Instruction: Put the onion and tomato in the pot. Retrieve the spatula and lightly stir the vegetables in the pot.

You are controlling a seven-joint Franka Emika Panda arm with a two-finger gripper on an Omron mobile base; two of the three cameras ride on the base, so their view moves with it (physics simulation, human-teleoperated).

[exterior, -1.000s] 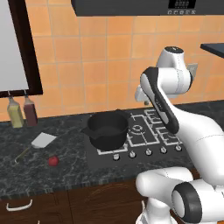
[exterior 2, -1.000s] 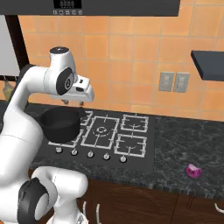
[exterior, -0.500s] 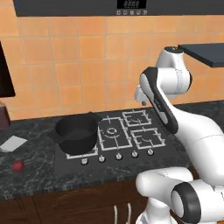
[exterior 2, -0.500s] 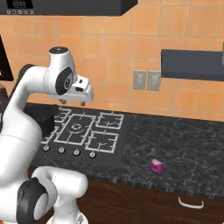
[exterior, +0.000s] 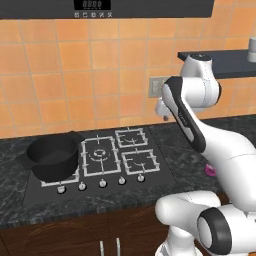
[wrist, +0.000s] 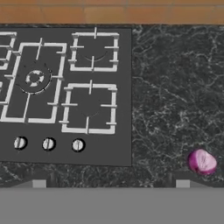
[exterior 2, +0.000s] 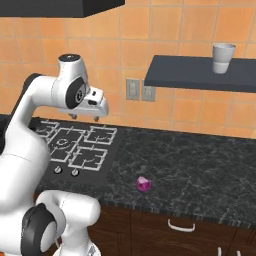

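Hovering high above the hob (exterior: 107,159), the end effector (exterior 2: 86,113) hangs clear of every item, its jaws spread wide and holding nothing. In the hand view the two fingertips (wrist: 38,183) stand far apart at the bottom edge, with bare bench between them.

Pot (exterior: 52,157): matte black, upright, on the hob's front left burner as seen from the left base view, at the far left end of the hob. Its contents cannot be made out from this angle.

Onion (exterior 2: 144,184): a small purple-pink piece lying on the dark speckled bench (exterior 2: 200,170), right of the hob and near the front edge, well apart from the pot. In the hand view the onion (wrist: 202,161) sits just above the right fingertip, off to the right of the hob (wrist: 65,94). In the left base view it (exterior: 211,171) is partly hidden behind the arm.

Hob: five grated burners with a row of knobs (wrist: 48,143) along its front edge; the three burners right of the pot carry nothing.

Surroundings: orange tiled wall (exterior 2: 165,40), a double wall socket (exterior 2: 140,90) behind the bench, and a dark shelf (exterior 2: 200,73) above it bearing an upright grey cup (exterior 2: 223,58). An extractor hood (exterior: 100,7) hangs over the hob.
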